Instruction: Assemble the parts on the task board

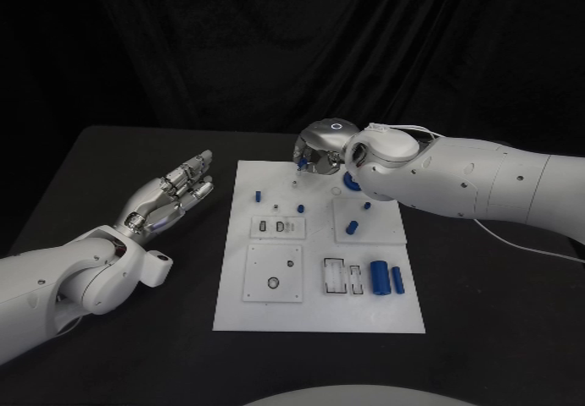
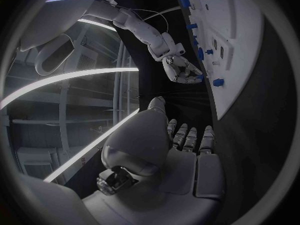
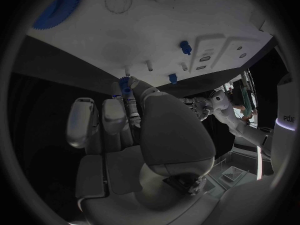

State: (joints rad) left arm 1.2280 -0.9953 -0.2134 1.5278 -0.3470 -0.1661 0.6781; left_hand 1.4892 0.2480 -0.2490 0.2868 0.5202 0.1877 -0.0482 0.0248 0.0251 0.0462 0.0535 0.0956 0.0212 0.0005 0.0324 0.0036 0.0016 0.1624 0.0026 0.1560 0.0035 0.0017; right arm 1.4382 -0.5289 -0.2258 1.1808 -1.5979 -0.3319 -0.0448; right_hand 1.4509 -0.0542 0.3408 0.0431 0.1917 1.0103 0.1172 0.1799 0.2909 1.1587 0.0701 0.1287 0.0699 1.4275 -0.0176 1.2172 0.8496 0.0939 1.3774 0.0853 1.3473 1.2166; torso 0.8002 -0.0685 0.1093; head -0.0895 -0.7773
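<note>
Roughly, as your views stand:

Task board: you see the white task board (image 1: 319, 315) in the centre of the head frame, flat on the black surface (image 1: 488, 288), with recessed plates across its middle and lower half.

Right hand: your right hand (image 1: 319, 156) sits at the board's top edge, upper centre of the frame, fingers curled downward. In your right wrist view a small blue gear (image 3: 125, 82) is pinched at the fingertips (image 3: 130, 96), just beside the board's white face. The left wrist view shows blue at those fingertips too.

Left hand: your left hand (image 1: 178, 191) is left of the board, centre left of the frame, palm turned sideways toward the board, fingers stretched out and close together, holding nothing, well clear of the board.

Parts on board: two blue cylinders (image 1: 388, 277) lie side by side at lower right. A small blue peg (image 1: 257, 196) stands near the upper left corner. Another blue piece (image 1: 352, 227) lies on the right-hand plate, with a smaller one (image 1: 366, 205) above it.

Large gear: a big blue toothed gear (image 3: 59, 6) shows in the upper left of your right wrist view, on the board.
</note>
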